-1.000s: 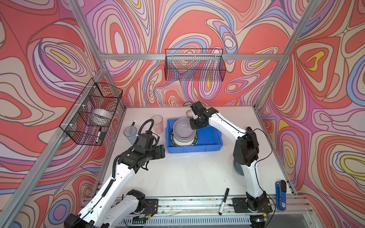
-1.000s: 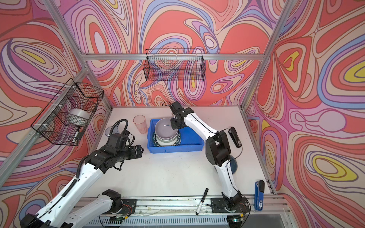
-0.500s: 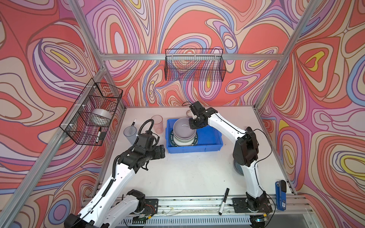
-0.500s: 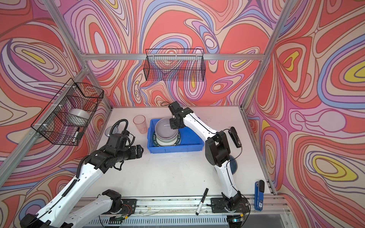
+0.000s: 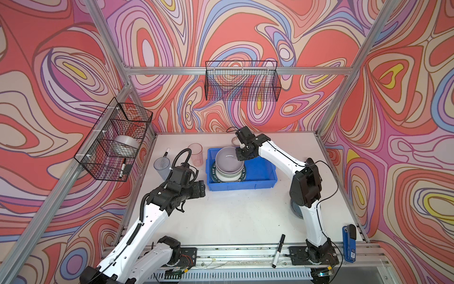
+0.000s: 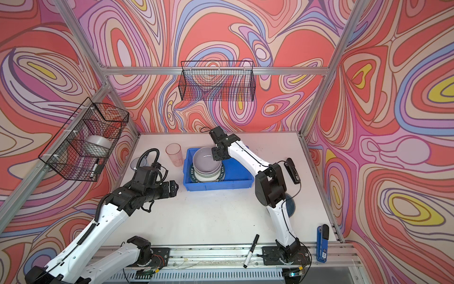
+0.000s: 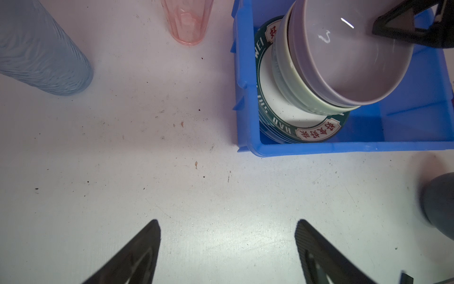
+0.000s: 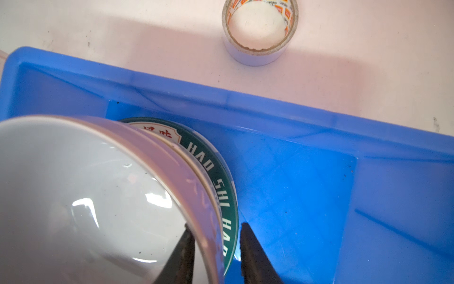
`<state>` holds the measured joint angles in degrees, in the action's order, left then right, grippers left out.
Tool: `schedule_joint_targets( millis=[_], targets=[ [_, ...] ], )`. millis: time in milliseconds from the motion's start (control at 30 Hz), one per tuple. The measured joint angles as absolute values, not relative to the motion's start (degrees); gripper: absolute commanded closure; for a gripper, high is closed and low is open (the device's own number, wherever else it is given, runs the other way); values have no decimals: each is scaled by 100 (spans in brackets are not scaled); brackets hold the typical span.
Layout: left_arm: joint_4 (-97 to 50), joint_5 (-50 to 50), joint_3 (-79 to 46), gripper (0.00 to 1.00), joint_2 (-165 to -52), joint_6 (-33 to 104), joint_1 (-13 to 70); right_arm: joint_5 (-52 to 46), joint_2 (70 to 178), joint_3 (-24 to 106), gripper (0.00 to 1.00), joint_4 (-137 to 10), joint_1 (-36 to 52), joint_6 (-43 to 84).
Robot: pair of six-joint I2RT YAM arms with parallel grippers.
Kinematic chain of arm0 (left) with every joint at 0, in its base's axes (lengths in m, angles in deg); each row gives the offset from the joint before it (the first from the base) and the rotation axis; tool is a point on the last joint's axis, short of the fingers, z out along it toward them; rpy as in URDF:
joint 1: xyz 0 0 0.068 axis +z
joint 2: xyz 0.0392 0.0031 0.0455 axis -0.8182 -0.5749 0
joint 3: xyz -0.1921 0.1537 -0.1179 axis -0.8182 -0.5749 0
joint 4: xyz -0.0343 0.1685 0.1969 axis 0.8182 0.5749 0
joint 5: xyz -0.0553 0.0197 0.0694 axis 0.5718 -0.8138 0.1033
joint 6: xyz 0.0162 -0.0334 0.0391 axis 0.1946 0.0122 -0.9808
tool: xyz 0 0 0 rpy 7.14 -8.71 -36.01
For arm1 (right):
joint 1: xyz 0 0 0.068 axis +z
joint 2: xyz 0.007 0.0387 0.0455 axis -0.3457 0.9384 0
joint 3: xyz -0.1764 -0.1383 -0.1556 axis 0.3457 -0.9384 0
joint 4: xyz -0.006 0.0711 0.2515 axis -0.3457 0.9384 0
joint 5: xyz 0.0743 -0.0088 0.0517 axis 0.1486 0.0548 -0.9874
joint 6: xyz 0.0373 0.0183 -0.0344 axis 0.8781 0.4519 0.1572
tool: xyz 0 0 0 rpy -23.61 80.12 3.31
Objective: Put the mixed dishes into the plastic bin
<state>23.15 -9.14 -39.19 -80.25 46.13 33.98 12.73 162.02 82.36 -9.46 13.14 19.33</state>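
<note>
In both top views the purple bowl [image 5: 227, 161] sits nested on the stack inside the blue bin [image 5: 261, 171], with the right gripper [image 5: 240, 157] at its rim. The pink cup [image 6: 174, 155] waits on the table, and neither arm has noticeably moved from a second ago. The left wrist view shows the left gripper [image 7: 227, 228] spread wide and empty over bare table. The right wrist view shows fingers [image 8: 253, 260] slightly parted astride the rim, apparently released. The next move, I judge, is to lift clear, then fetch a cup.
</note>
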Motion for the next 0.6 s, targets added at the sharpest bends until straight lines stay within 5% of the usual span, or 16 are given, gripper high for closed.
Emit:
schedule_joint_targets(
  millis=[300, 600],
  targets=[
    [2315, -912, -3919, 11, -8032, 4600, 3398, 1297, 16202, 8238, 89, -962, 1323, 1878],
    [2315, -908, -3919, 11, -8032, 4597, 3398, 1325, 16226, 8352, 93, -719, 1325, 1878]
  ],
)
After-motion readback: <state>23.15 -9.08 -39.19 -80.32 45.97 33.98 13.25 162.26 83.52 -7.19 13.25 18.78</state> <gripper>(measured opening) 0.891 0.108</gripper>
